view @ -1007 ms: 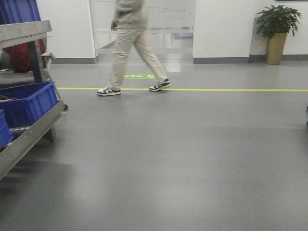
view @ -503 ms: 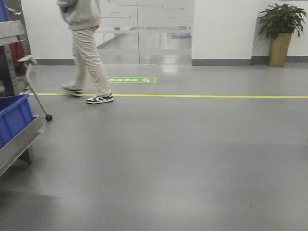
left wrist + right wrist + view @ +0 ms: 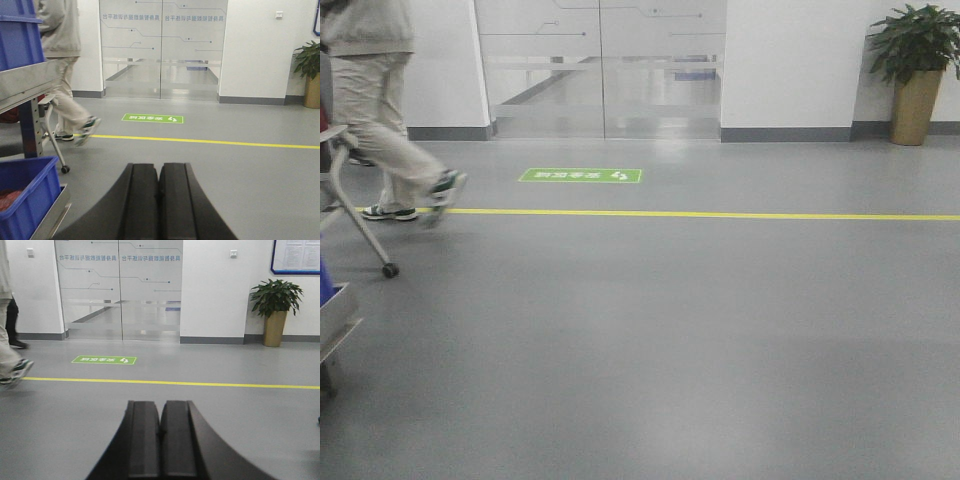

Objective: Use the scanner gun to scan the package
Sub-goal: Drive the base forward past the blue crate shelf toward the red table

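The package and the scanner gun are out of view in every frame. My left gripper is shut and empty, its black fingers pressed together, pointing out over the grey floor. My right gripper is likewise shut and empty, held over the floor. Neither gripper shows in the front view.
A metal rack with blue bins stands at the left; its edge and a castor leg show in the front view. A person walks at far left. A yellow floor line, green floor sign, glass doors and a potted plant lie ahead.
The view has moved forward: the rack and blue bins have slid out to the left edge. The person has walked further left across the frame.
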Robot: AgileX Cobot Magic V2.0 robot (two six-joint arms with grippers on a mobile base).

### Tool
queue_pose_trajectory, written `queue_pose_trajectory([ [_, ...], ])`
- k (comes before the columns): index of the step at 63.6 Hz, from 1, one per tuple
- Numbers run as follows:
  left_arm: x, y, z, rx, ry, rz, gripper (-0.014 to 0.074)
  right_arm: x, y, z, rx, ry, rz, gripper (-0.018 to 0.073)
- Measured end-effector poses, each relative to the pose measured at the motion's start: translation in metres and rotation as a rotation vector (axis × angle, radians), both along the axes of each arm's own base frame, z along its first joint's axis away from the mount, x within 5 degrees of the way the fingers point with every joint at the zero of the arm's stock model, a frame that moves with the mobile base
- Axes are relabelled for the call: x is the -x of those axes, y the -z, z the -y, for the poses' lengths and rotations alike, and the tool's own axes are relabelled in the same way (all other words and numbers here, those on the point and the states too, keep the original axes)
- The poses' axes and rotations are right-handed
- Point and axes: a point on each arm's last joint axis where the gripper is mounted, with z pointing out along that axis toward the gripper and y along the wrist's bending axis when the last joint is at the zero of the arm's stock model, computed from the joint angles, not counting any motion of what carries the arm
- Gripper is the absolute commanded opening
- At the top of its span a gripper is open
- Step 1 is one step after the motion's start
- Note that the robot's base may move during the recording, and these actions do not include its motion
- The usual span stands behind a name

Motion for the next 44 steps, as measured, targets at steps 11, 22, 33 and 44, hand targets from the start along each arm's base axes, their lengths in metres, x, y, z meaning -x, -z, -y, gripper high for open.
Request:
queue_pose_trajectory([
  [11, 0.0, 0.0, 0.0, 0.0, 0.0, 0.0, -0.0111, 0.0, 0.0, 0.0, 0.0, 0.0, 0.0, -0.0162],
  [22, 0.0, 0.0, 0.0, 0.0, 0.0, 0.0, -0.0111, 0.0, 0.0, 0.0, 0.0, 0.0, 0.0, -0.0162],
  [33, 0.0, 0.0, 0.0, 0.0, 0.0, 0.0, -0.0111, 0.0, 0.0, 0.0, 0.0, 0.0, 0.0, -0.0162],
  [44, 0.0, 0.0, 0.0, 0.0, 0.0, 0.0, -0.0111, 0.0, 0.0, 0.0, 0.0, 0.0, 0.0, -0.0162],
])
